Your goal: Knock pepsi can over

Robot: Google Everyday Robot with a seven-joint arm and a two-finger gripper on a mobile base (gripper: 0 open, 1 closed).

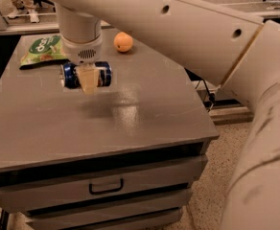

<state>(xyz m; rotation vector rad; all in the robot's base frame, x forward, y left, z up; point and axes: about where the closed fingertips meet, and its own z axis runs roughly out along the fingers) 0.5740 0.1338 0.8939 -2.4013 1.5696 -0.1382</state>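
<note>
The pepsi can (101, 74), dark blue with silver ends, is held on its side, long axis running left to right, over the back left of the grey table (145, 123). My gripper (87, 80) comes straight down from the white wrist (81, 37) and is shut across the can's middle. One pale finger (87, 78) covers the can's front; the other is hidden behind it. A shadow on the table lies a little in front of the can. The can hangs a little above the table.
A green snack bag (43, 50) lies at the back left, close behind the can. An orange fruit (123, 42) sits at the back middle. The table's front edge drops to drawers (106, 186). My large white arm (202, 37) spans the upper right.
</note>
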